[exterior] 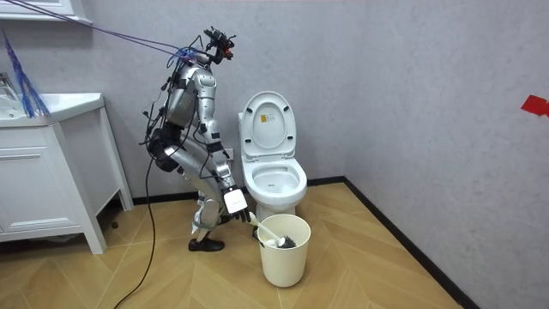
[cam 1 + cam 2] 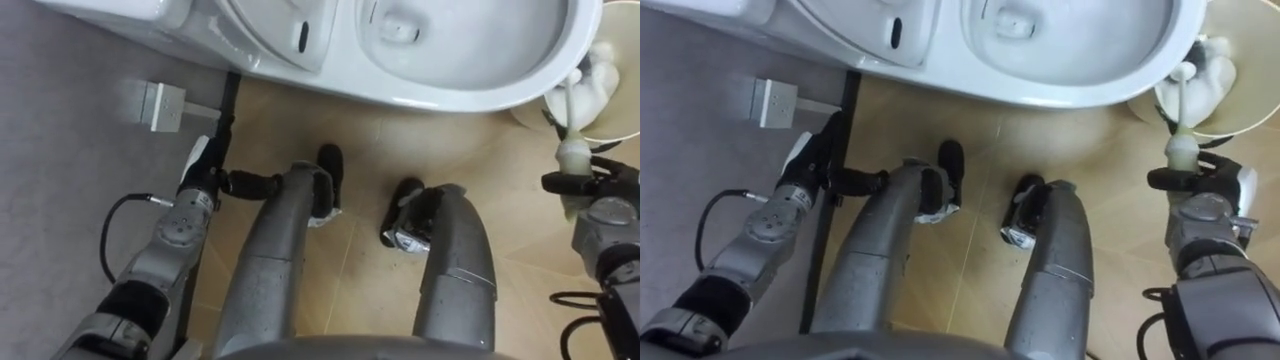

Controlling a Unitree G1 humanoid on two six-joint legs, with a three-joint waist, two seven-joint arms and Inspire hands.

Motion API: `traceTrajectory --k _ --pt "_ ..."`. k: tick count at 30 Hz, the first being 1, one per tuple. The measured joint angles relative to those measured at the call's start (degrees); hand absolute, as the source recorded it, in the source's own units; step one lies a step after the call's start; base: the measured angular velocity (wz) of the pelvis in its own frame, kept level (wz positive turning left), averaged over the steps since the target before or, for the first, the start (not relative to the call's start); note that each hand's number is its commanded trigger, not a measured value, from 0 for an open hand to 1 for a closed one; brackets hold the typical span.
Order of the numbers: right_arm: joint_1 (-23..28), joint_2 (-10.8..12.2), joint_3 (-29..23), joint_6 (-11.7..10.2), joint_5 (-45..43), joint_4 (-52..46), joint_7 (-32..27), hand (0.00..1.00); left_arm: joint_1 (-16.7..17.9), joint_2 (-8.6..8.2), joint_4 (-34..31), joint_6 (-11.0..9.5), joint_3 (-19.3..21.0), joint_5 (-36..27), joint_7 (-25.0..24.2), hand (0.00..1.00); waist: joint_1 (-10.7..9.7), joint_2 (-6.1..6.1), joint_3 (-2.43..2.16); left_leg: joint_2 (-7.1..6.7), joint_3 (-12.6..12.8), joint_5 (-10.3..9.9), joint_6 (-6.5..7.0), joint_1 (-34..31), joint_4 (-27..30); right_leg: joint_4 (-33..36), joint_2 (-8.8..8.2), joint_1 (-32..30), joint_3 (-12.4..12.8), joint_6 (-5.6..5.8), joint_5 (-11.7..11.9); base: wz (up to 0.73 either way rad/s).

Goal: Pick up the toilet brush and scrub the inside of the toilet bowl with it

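The right hand point(image 2: 592, 186) is curled round the handle of the toilet brush point(image 2: 572, 150), whose head sits in the cream bin point(image 1: 284, 257) beside the toilet bowl point(image 2: 470, 60). Lift it straight up clear of the rim, then swing it over into the bowl without dripping. The left hand point(image 2: 203, 178) hangs idle near the wall

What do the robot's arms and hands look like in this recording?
Both forearms are silver-grey and rounded, with round joint housings. The left hand and right hand are black, and the left carries a small white tag. Black cables loop out beside each forearm.
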Motion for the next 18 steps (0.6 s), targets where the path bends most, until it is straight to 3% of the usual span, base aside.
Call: traceTrajectory --k 6,18 --pt "1.17 0.48 0.09 0.59 2.13 1.28 0.87 1.0 1.69 0.15 -0.07 0.03 0.04 -0.01 -0.64 0.0 0.08 0.05 0.0 -0.08 0.06 1.55 -0.08 5.81 -5.78 -5.91 1.03 5.7 -0.61 0.43 1.8 -0.01" --pt "5.41 1.81 -0.43 1.35 5.95 1.83 3.16 1.0 4.39 0.46 0.29 -0.04 0.35 0.24 -1.31 0.0 -1.05 -0.38 0.08 -0.14 -0.28 1.43 -0.56 18.68 -11.77 -13.53 1.91 19.68 -2.49 1.13 1.94 0.04"
